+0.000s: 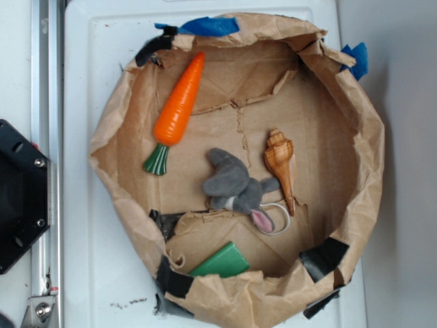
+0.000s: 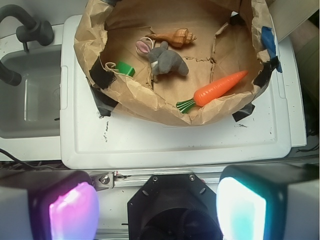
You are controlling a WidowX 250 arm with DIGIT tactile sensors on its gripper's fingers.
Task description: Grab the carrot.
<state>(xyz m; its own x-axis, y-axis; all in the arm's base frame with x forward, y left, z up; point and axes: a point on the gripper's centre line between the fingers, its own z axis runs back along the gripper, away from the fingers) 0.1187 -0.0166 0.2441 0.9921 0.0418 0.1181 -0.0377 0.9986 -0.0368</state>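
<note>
The orange carrot (image 1: 179,108) with its dark green stem end lies in the upper left of the brown paper nest (image 1: 355,102), tip pointing up and right. In the wrist view the carrot (image 2: 219,88) lies at the near right edge of the nest. My gripper (image 2: 157,210) shows only in the wrist view, high above the robot base and well short of the nest. Its jaws stand wide apart with nothing between them; one pad glows pink (image 2: 74,210), the other teal (image 2: 240,207). The gripper is out of the exterior view.
A grey plush rabbit (image 1: 235,188) lies mid-nest, a tan spiral seashell (image 1: 281,164) to its right, a flat green block (image 1: 222,263) at the bottom. The nest sits on a white tray (image 1: 89,232). The black robot base (image 1: 20,195) is at left. A sink (image 2: 27,95) is beside the tray.
</note>
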